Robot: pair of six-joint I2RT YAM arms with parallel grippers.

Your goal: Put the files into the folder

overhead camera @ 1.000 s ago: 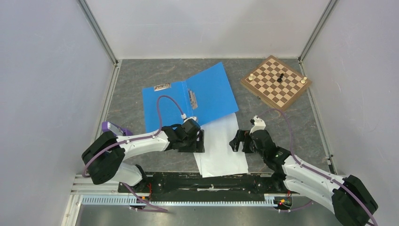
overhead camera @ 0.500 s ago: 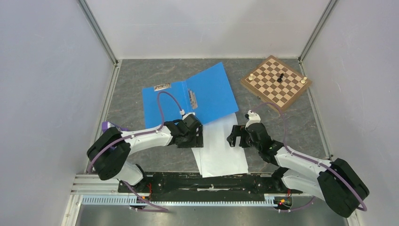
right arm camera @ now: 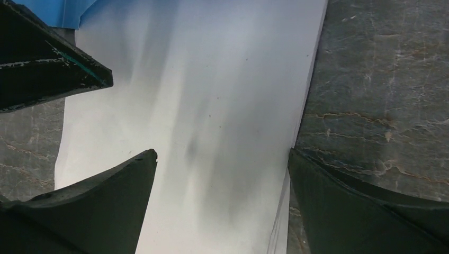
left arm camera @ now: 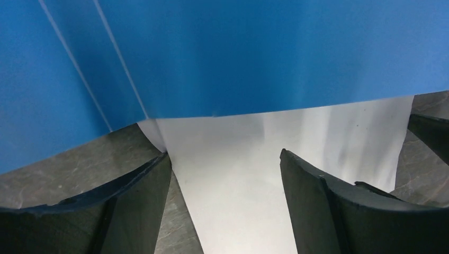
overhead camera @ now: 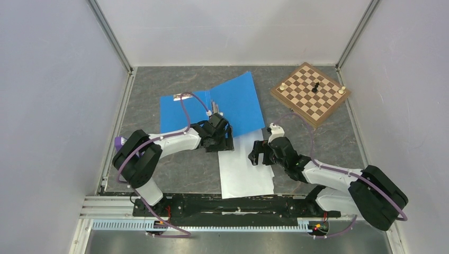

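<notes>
1. From my remote station, I can read no word, number or brand in any of the three views.
2. The folder (overhead camera: 238,103), lying open toward the table's (overhead camera: 328,143) far edge, carries a metal clip near its far left corner. The dark marks on it are too small to make out from overhead.
3. The files (overhead camera: 246,172), by the table's near edge, show white faces with only tiny dark specks in both wrist views, nothing legible.

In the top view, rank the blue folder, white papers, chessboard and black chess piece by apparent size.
1. blue folder
2. white papers
3. chessboard, close to the papers, so that order is unsure
4. black chess piece
</notes>
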